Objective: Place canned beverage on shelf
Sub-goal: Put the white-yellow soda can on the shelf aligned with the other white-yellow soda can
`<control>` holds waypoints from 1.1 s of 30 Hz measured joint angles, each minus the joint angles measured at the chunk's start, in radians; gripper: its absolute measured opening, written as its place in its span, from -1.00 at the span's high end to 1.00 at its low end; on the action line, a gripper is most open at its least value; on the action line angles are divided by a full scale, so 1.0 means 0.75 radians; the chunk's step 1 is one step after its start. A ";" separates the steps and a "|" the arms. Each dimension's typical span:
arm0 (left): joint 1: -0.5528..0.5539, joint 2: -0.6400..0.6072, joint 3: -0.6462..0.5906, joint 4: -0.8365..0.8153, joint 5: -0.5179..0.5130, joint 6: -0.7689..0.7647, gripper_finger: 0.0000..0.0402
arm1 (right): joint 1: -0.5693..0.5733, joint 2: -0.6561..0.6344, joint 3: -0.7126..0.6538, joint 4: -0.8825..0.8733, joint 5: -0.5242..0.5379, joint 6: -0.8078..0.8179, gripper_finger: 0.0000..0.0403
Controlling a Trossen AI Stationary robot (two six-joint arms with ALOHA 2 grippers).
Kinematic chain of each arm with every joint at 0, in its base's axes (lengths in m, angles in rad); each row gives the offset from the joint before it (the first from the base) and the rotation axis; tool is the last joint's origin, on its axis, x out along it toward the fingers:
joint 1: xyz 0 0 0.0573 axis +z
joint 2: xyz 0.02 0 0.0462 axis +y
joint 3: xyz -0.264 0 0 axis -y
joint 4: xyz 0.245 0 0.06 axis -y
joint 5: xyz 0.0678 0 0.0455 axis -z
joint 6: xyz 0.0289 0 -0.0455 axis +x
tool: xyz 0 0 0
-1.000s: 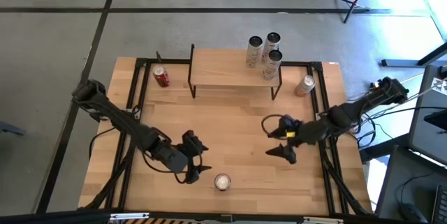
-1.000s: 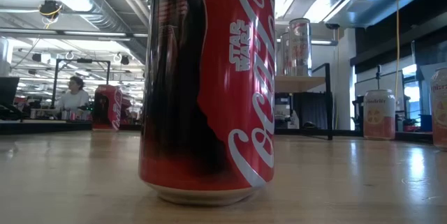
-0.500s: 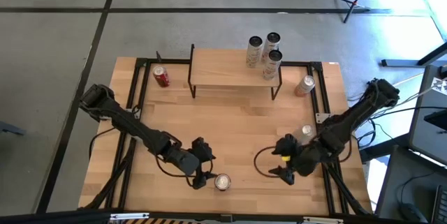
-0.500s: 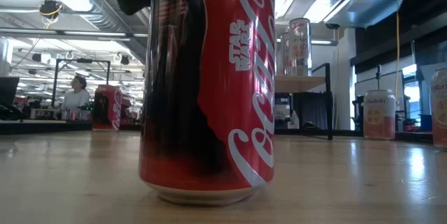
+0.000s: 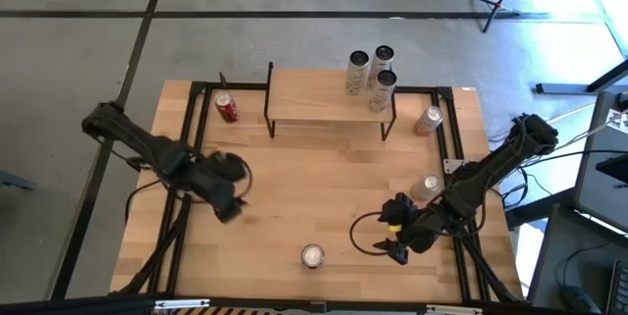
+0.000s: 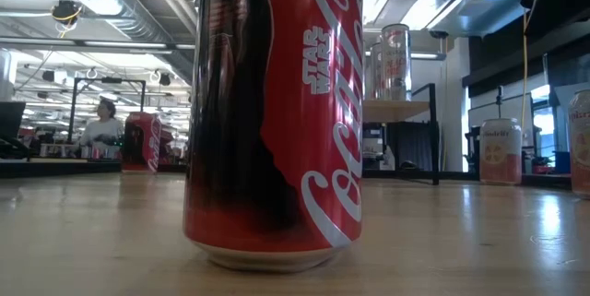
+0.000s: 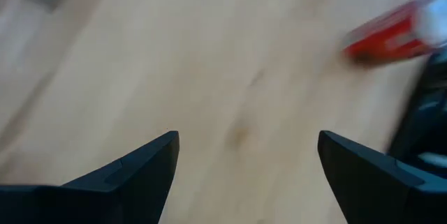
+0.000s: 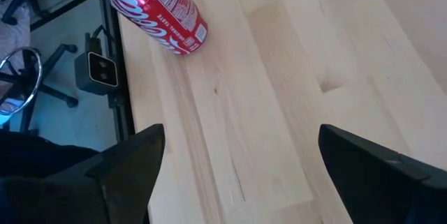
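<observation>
The left hand [image 5: 228,207] hangs open and empty above the light-wood desk [image 5: 324,173], toward its left side. The upright red cola can with a silver top [image 5: 312,255] stands well off to that hand's right, near the desk's front edge, with nothing touching it. The right hand [image 5: 395,237] is also spread open and holds nothing; the same red can sits to its left, nearer to it than to the left hand, and a pale can [image 5: 429,186] stands close behind it by the right rail.

The small low light-wood shelf on thin black legs [image 5: 314,94] is far beyond both hands at the back of the desk. Three tall silver cans [image 5: 372,73] are grouped at its right end. A second red can [image 5: 227,108] stands on the desk left of the shelf, a peach-coloured can [image 5: 427,119] to its right.
</observation>
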 joint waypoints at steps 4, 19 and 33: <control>0.021 -0.080 0.010 -0.303 0.005 -0.115 -0.64 | 0.000 0.000 0.000 0.009 0.013 0.020 -0.81; 0.040 -0.311 -0.207 -0.411 0.185 -0.141 -0.64 | 0.000 0.000 0.000 0.024 0.083 0.034 -0.81; 0.038 -0.466 -0.416 -0.411 0.239 -0.105 -0.64 | 0.000 -0.001 0.000 0.039 0.102 0.038 -0.81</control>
